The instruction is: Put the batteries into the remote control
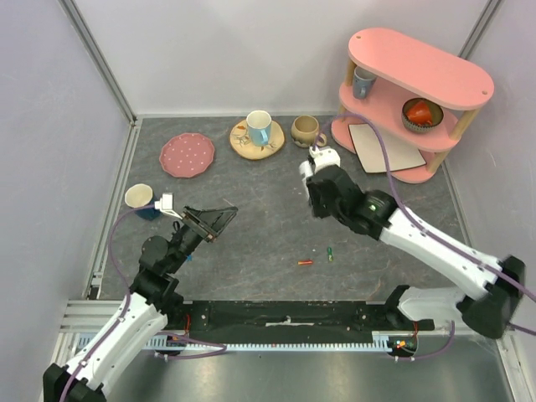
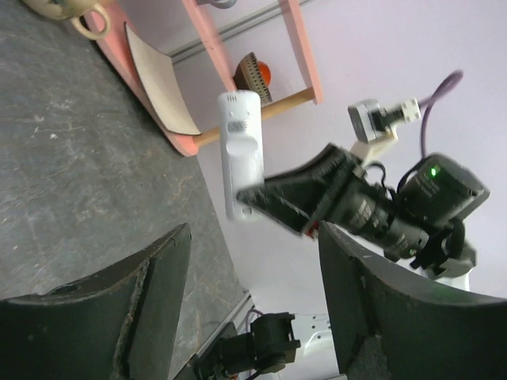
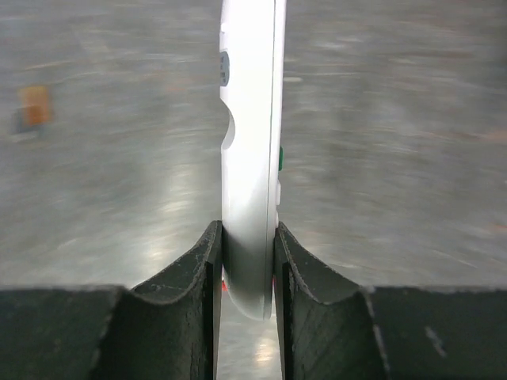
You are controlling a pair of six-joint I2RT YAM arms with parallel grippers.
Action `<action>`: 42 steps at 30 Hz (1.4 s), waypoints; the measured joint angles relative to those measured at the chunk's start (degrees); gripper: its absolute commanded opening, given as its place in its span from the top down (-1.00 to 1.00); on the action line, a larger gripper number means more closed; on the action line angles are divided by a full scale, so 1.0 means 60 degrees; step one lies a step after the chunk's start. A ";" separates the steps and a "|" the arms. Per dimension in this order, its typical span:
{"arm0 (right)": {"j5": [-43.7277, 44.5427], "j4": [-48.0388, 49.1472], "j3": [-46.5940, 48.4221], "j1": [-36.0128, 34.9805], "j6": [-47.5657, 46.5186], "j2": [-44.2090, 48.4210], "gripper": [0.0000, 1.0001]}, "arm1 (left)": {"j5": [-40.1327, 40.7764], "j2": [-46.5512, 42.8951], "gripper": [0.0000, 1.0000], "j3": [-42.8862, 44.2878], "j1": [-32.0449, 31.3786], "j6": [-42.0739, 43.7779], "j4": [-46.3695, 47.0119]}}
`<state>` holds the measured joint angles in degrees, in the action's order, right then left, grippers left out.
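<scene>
Your right gripper [image 1: 319, 170] hangs above the middle of the dark grey, stone-patterned table [image 1: 251, 243]. Its two black fingers [image 3: 198, 273] are closed to a narrow gap on one end of the slim white plastic remote control [image 1: 323, 157]. In the right wrist view the handset stands edge-on between the pads and touches both. The rest of it sticks out past the fingertips.

Your left gripper [image 1: 219, 221] is lifted off the table at the left, well apart from the handset. Its jaws are spread wide with nothing between them. Its wrist camera looks across at the held handset, with the pink rounded three-tier shelf [image 1: 419, 75] behind it.

Two batteries lie on the table near the front. One is a small red-orange battery [image 1: 306, 262]. Just beside it, apart from it, is a tiny green battery [image 1: 330, 253]. Neither gripper touches them.
</scene>
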<state>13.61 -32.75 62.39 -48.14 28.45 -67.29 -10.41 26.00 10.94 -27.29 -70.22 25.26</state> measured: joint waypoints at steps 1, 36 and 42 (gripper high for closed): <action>0.0878 -0.0481 0.0357 0.0004 -0.0076 -0.0408 1.00 | 0.0073 -0.0324 -0.30 -0.0025 0.0000 0.0018 -0.0415; 0.4954 -0.1971 0.2699 0.1326 -0.1672 -0.8338 0.89 | 0.0466 -0.3064 -0.16 -0.0273 0.0000 0.1235 -0.5723; 0.4477 -0.1694 0.2688 0.1326 -0.1701 -0.8338 0.52 | 0.0459 -0.2983 -0.18 -0.0310 0.0000 0.1235 -0.5727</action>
<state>40.47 -42.92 78.52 -40.18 18.24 -117.32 -7.66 8.10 9.08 -27.29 -62.81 -9.10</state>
